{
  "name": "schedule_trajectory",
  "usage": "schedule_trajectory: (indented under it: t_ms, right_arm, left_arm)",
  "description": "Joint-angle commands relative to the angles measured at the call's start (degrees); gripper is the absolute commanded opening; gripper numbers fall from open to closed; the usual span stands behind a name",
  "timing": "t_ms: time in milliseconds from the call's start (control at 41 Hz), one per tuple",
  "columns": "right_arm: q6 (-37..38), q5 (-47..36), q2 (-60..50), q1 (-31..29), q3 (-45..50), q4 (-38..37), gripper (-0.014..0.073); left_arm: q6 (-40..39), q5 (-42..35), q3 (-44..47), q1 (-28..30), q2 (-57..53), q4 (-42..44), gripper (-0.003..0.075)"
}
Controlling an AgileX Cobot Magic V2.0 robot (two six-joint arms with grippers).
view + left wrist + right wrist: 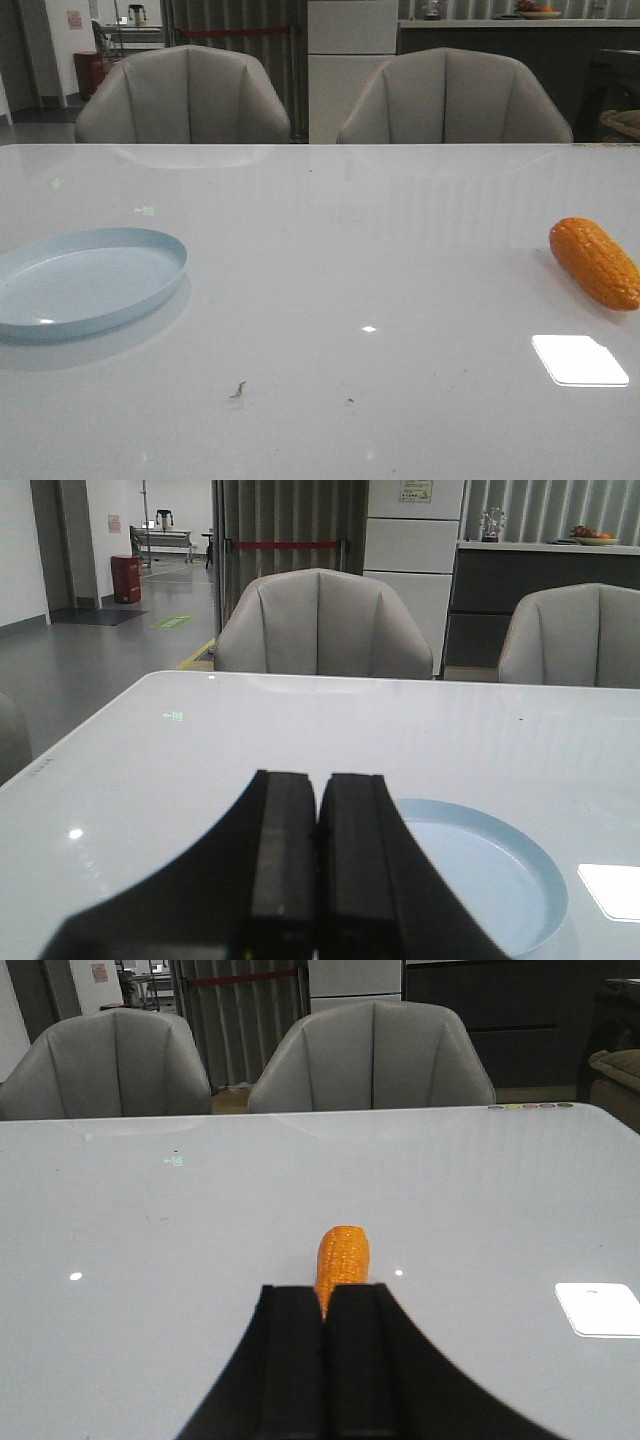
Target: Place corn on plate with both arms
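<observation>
An orange corn (596,262) lies on the white table at the far right, well away from the pale blue plate (85,280) at the left. No gripper shows in the front view. In the left wrist view my left gripper (319,780) is shut with nothing in it, and the plate (490,880) lies just beyond it to one side. In the right wrist view my right gripper (325,1295) is shut and empty, with the corn (342,1258) lying on the table straight beyond its tips, its near end hidden behind them.
Two grey chairs (185,95) (455,98) stand behind the table's far edge. A bright window reflection (580,360) just in front of the corn and a few small dark specks (238,390) between plate and corn mark the white tabletop (350,250).
</observation>
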Motion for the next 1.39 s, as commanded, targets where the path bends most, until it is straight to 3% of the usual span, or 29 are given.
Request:
schedule_trajectory:
  t_ms: [0, 707, 927, 1122, 1268, 1366]
  right_arm:
    - [-0.39, -5.04, -1.33, -0.34, -1.19, 0.11, 0.0064]
    - [-0.39, -5.04, -1.33, -0.34, -1.19, 0.11, 0.0064]
    - [-0.39, -5.53, -1.33, -0.34, -1.19, 0.11, 0.0064]
    - [-0.39, -11.89, -1.33, -0.34, -1.19, 0.11, 0.0064]
    - [0.04, -19.48, -1.33, -0.34, -1.82, 0.11, 0.0064]
    - [0.04, -17.49, -1.27, -0.34, -4.96, 0.11, 0.0064]
  left_arm:
    - [-0.53, -5.37, 2.12, -0.41, -0.96, -0.53, 0.0094]
    - [-0.53, -5.49, 2.12, -0.41, -0.96, -0.53, 0.0094]
    - [-0.53, -10.19, 2.05, -0.41, -0.96, -0.53, 0.0094]
    - [-0.53, -18.26, 1.49, -0.41, -0.96, -0.53, 0.0094]
    - [-0.53, -18.1, -2.2, -0.41, -0.96, -0.53, 0.0094]
    - [-0.53, -17.42, -6.0, -0.41, -0.96, 0.62, 0.0094]
